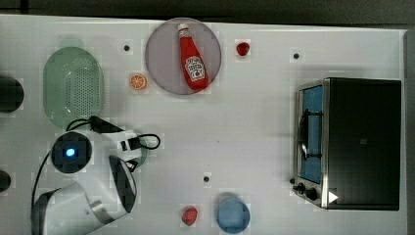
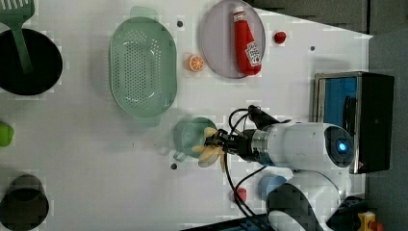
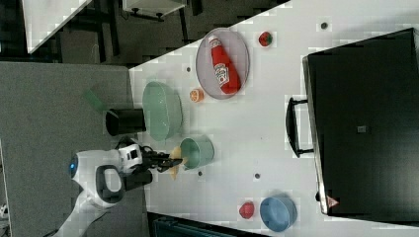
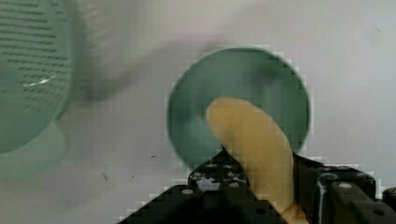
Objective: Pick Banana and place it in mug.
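banana (image 4: 256, 144) sits clamped between the black fingers of the gripper (image 4: 261, 186), its pale yellow tip hanging over the open mouth of the mug (image 4: 201, 93) in the wrist view. in the left view the banana (image 2: 208, 149) is at the mug's (image 2: 190, 134) rim, on the side facing the arm, and in the right view the banana (image 3: 175, 159) is just beside the mug (image 3: 200, 150) on the right view's left.

the white table (image 1: 235, 137) carries everything; beyond its edge the right view shows grey floor and dark furniture legs. near the mug lies the oval green colander (image 2: 142, 65), holding nothing that can be seen. a purple plate (image 1: 161, 54) holds a red ketchup bottle (image 1: 192, 61) lying on its side, cap pointing away from the arm. an orange slice (image 1: 137, 81) lies between the colander and the plate. a small red piece (image 1: 242, 48) sits past the plate, and another red piece (image 1: 190, 215) lies just beside a blue cup (image 1: 233, 215). a black and silver toaster oven (image 1: 362, 142) stands at the top view's right, with a blue interior behind its door. in the left view a black pan (image 2: 33, 62) holds a green slotted spatula (image 2: 18, 29).

the white arm (image 2: 298, 144) reaches level across the table toward the mug, cables looping at its wrist, the gripper (image 2: 216, 144) pointing down.
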